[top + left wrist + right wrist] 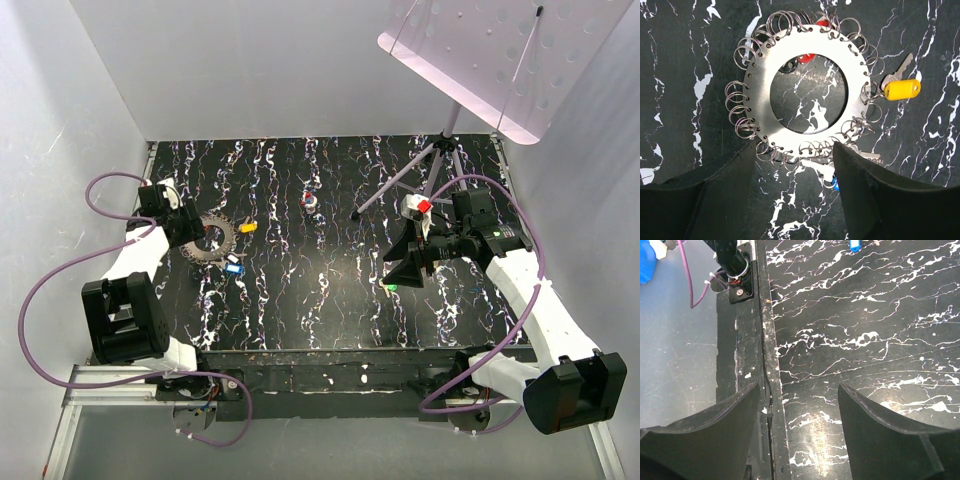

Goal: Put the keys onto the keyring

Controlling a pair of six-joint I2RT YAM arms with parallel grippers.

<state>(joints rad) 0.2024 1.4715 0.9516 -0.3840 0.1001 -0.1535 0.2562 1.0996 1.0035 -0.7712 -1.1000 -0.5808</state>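
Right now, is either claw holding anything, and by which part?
Nothing is held. Both stand open: left gripper over the keyring, right gripper over the table.

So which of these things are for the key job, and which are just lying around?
For the job:
metal keyring
yellow key
blue key
green key
red key, peeking out from under the keyring

Just lying about:
small red-white-blue blob
stand with a pale board
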